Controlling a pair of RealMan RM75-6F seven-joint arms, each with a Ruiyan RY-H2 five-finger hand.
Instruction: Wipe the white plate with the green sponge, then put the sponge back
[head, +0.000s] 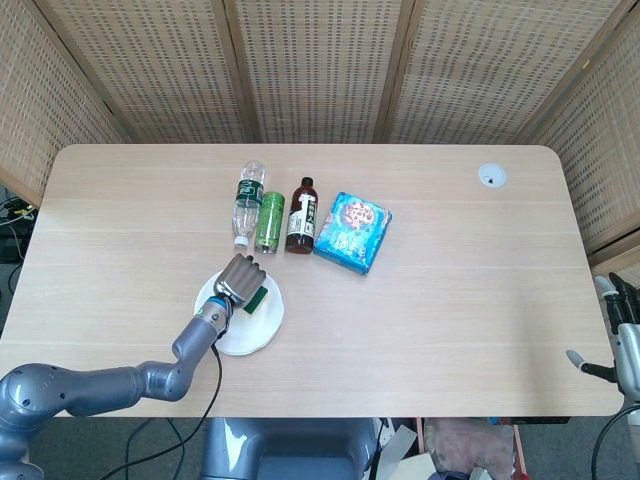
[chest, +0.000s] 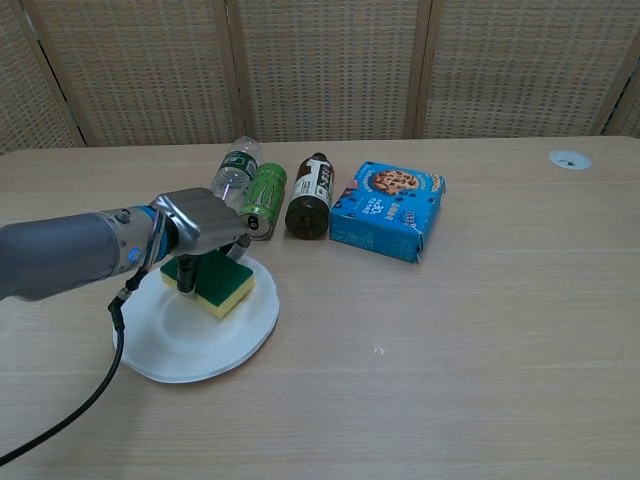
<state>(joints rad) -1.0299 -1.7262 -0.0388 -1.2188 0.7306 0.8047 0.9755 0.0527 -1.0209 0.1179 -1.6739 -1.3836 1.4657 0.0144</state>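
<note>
Pressing down on a round white plate (chest: 195, 345), the robot's left hand (chest: 200, 228) holds a rectangular green sponge w/ a yellow underside (chest: 222, 282). The fingers (chest: 186, 276) curl down over the sponge's top and near edge, so the sponge sits under the palm, gripped, its yellow layer resting on the plate's surface. In the head view the same left hand (head: 240, 280) covers most of the sponge (head: 258, 298); only a green corner shows at the hand's right side. The plate (head: 230, 335) lies near the front-left part of a pale wooden table (head: 450, 280).

Behind the plate, lying in a row (left to right): a clear plastic water bottle (chest: 231, 167), a green drink can (chest: 263, 195), a dark brown bottle w/ a label (chest: 310, 195) and a blue cookie box (chest: 388, 208). A small white round disc (chest: 569, 159) sits at the table's far right corner.

The right hand (head: 622, 335) shows only at the head view's right edge, off the table, fingers apart, holding nothing.
</note>
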